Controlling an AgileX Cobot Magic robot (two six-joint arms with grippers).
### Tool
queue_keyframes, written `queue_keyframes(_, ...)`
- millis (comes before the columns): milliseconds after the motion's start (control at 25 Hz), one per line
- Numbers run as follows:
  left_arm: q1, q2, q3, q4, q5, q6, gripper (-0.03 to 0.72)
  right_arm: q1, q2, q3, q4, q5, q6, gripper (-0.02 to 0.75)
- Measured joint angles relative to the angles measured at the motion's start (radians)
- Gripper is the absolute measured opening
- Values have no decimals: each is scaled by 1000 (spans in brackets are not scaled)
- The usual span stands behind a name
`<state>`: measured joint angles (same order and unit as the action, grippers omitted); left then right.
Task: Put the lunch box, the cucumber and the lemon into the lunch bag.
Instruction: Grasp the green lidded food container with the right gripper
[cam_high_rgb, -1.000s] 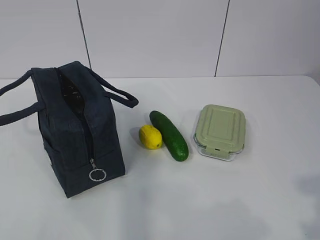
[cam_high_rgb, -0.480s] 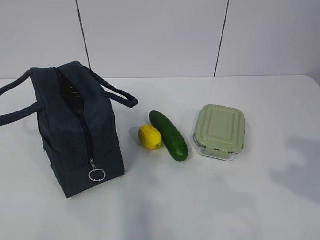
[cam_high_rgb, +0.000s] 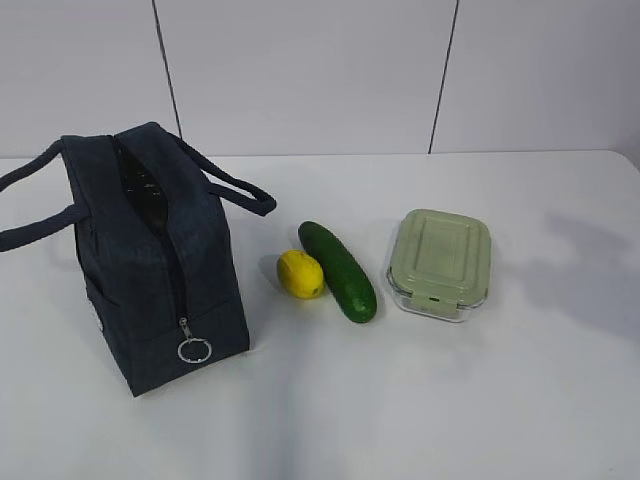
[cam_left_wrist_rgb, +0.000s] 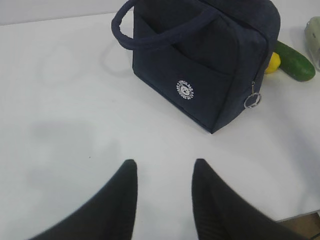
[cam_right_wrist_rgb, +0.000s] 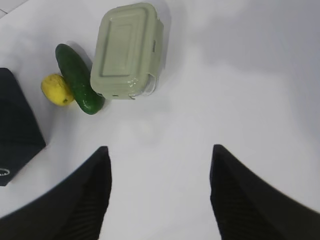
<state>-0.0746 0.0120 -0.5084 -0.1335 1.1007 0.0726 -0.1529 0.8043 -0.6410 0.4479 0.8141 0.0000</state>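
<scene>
change: objects unmoved since earlier frames; only a grey shadow on the desk at exterior right has crept up toward the lunch box
lunch bag: upright at desk left, zipper undone along the top, ring pull hanging low on the near end
lemon: just right of the bag, touching the cucumber
lunch box: right of cucumber, apart from it, green lid clipped on
left wrist only: round white logo on the bag's side
right wrist only: box seen from above, bag corner at left edge
left fingers: parted, holding nothing, above bare desk
right fingers: spread wide, holding nothing
exterior: neither arm visible
</scene>
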Motion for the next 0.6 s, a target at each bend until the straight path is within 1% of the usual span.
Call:
queue_keyframes(120, 0, 2, 0, 0, 0, 0, 263, 0, 120, -75, 34, 0, -25, 416)
queue_keyframes(240, 0, 9, 0, 0, 0, 0, 264, 0, 236, -152, 101, 11, -96, 360)
queue_keyframes(320, 0, 23, 0, 0, 0, 0, 264, 0, 302, -187, 179, 18, -169, 321)
queue_keyframes(440, 0, 41, 0, 0, 0, 0, 264, 0, 391, -219, 333, 21, -302, 283)
queue_keyframes(520, 0, 45, 0, 0, 0, 0, 263, 0, 443, -222, 445, 25, -396, 272)
queue_keyframes(600, 0, 45, 0, 0, 0, 0, 264, 0, 487, -223, 531, 34, -475, 269)
